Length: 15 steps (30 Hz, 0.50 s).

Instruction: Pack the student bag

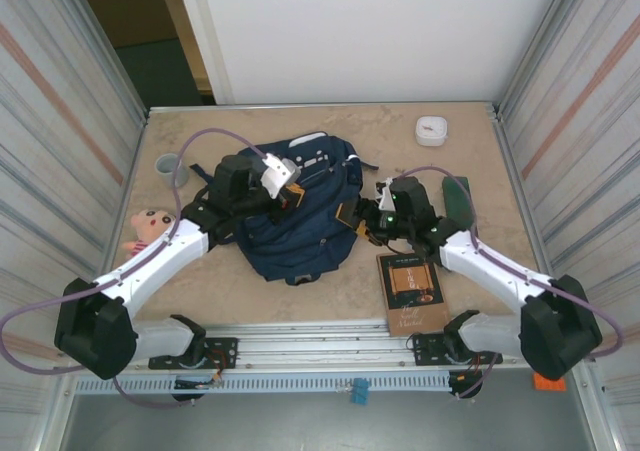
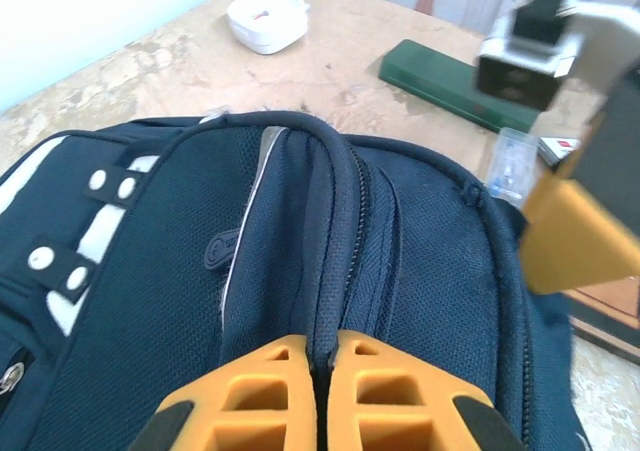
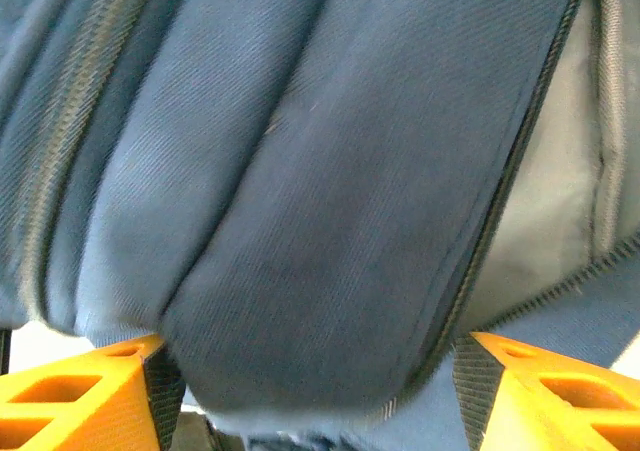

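Count: 1 student bag (image 1: 300, 236), 1 brown book (image 1: 410, 289), 1 dark green flat case (image 1: 460, 199), 1 white box (image 1: 431, 130), 1 grey cup (image 1: 167, 168), 1 plush doll (image 1: 147, 229). 2 arms: left arm (image 1: 150, 266), right arm (image 1: 490, 266).

The student bag (image 1: 300, 226) is taking up the middle of the table (image 1: 330, 296), with both arms crowding in on it. Left gripper (image 2: 320, 371) is pinching a fabric ridge on top. Right gripper (image 3: 310, 391) is closing, a bag fold filling the gap (no room between the fingers). Brown book (image 1: 410, 289) is blocking the near right. Bare tabletop is lying free along the far edge, between grey cup (image 1: 167, 166) and white case (image 1: 431, 130).
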### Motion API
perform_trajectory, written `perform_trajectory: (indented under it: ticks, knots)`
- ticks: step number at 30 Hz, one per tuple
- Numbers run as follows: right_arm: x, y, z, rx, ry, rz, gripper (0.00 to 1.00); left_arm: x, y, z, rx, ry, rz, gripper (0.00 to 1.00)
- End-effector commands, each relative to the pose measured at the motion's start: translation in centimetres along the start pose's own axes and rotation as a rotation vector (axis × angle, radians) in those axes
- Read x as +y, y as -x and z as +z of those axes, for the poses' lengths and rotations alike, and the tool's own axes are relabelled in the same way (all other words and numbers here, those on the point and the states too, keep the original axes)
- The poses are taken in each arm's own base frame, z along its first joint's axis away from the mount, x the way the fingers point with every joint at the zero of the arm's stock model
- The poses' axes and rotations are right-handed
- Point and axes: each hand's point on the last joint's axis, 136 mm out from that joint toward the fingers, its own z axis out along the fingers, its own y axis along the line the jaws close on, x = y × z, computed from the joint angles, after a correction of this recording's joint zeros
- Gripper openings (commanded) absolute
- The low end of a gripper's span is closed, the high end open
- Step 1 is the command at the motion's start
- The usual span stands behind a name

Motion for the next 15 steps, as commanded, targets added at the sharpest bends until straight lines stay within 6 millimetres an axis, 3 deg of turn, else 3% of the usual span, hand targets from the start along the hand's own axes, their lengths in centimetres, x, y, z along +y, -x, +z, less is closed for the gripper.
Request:
perform_trajectory:
  ticks: [1, 4, 8, 10, 15]
  knots:
    - [2.6, 1.9, 0.9, -0.041, 0.092, 0.100, 0.65, -2.7, 4.6, -1.9, -0.168, -0.125, 0.114, 0.00]
    - [3.2, 2.1, 1.8, -0.068, 0.120, 0.121, 0.36, -2.5, 4.5, -1.7, -0.161, -0.123, 0.116, 0.00]
    - [4.6, 1.9, 1.7, -0.130, 0.150, 0.099, 0.05, -1.1, 4.0, -1.3, -0.134, -0.082, 0.105, 0.00]
    - [5.3, 1.7, 1.5, -0.166, 0.162, 0.087, 0.00, -0.3, 4.0, -1.0, -0.130, -0.079, 0.097, 0.00]
    - [6.3, 1.3, 1.2, -0.239, 0.165, 0.065, 0.00, 1.7, 4.2, -0.4, -0.122, -0.037, 0.084, 0.00]
